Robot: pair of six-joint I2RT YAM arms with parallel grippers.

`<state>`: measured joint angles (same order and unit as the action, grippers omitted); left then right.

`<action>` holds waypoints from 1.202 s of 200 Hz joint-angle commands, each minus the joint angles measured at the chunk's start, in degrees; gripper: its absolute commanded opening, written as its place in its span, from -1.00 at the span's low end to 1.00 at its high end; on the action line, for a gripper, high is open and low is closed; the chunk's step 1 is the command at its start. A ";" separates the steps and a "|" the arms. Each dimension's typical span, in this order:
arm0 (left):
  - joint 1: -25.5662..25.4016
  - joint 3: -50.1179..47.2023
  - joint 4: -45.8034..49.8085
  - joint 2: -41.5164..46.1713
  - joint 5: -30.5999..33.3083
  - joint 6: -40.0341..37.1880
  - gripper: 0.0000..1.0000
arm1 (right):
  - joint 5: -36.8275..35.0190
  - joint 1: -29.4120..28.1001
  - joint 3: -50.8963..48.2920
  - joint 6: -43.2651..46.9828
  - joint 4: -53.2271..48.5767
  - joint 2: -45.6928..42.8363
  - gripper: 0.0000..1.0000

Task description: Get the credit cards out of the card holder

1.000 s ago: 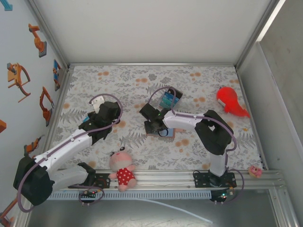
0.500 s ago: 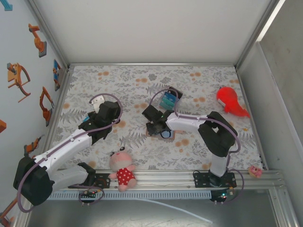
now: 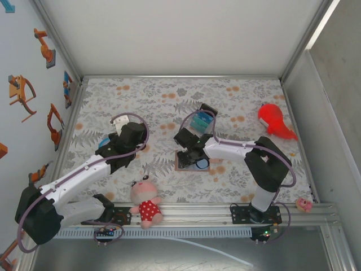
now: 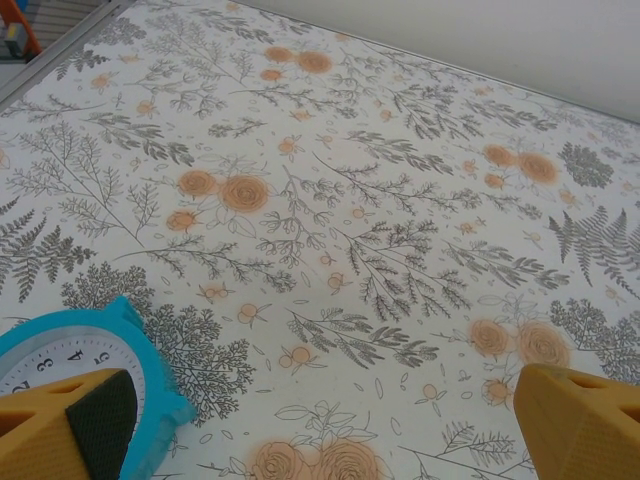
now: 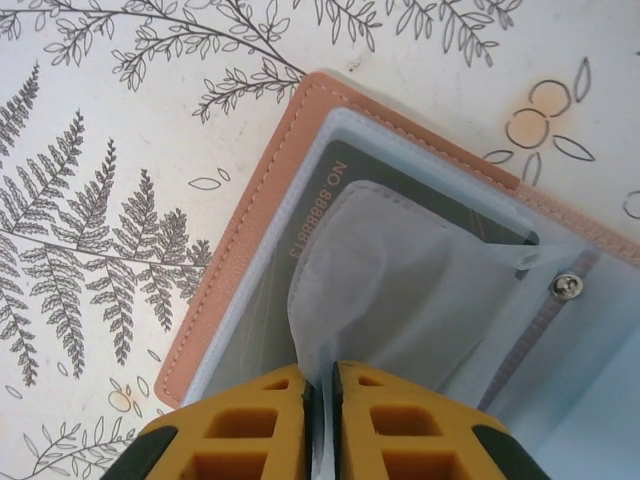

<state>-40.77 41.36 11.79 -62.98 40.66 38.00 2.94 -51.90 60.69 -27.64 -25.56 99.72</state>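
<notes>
The card holder point(image 5: 236, 262) lies open on the floral mat, pinkish-tan at its edge with pale blue-grey clear sleeves inside. A dark grey credit card point(image 5: 372, 176) printed with numbers sits inside a sleeve. My right gripper point(image 5: 320, 382) is shut on the puckered edge of a clear sleeve point(image 5: 400, 290). From above, the right gripper point(image 3: 194, 158) covers most of the card holder point(image 3: 180, 165) at mid-table. My left gripper point(image 4: 325, 430) hangs open over bare mat, its left finger point(image 4: 60, 425) above a teal clock point(image 4: 75, 360); from above the left gripper point(image 3: 134, 134) is at centre left.
A black, blue and teal striped block point(image 3: 202, 116) lies just beyond the right gripper. A red toy point(image 3: 275, 120) is at the far right, a plush doll point(image 3: 145, 200) by the near rail, and a small pink thing point(image 3: 304, 204) at the near right corner.
My right gripper has closed onto the sleeve and shifted slightly nearer; more of the card holder's tan edge shows. The left arm has edged a little right.
</notes>
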 commanded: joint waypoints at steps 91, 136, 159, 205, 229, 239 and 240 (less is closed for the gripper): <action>-1.24 2.40 -0.86 -0.86 1.17 -2.80 0.94 | -8.12 0.95 -1.07 0.14 -4.83 -6.33 -0.45; -2.14 3.10 -0.34 -1.82 1.92 -3.46 0.94 | -9.74 2.47 -2.38 -0.83 -6.07 -8.34 -0.41; -2.46 3.42 -0.07 -2.25 2.14 -3.70 0.94 | -10.31 3.51 -3.90 -1.45 -6.08 -9.60 -0.40; -3.42 4.63 -0.01 -3.65 2.05 -5.75 0.94 | -10.76 6.03 -7.14 -2.85 -6.06 -13.11 -0.37; -4.18 5.63 0.10 -5.04 1.80 -6.74 0.94 | -10.59 7.86 -8.69 -3.75 -5.97 -14.08 -0.37; -4.32 6.04 0.09 -5.67 1.49 -6.87 0.94 | -10.35 8.75 -9.41 -4.09 -5.86 -14.25 -0.37; -4.36 6.07 0.08 -5.71 1.42 -6.88 0.94 | -10.34 8.79 -9.47 -4.13 -5.84 -14.27 -0.37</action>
<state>-44.49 45.10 11.42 -67.44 41.56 33.23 -6.13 -44.91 53.12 -29.67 -30.48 86.96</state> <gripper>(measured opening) 0.969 0.315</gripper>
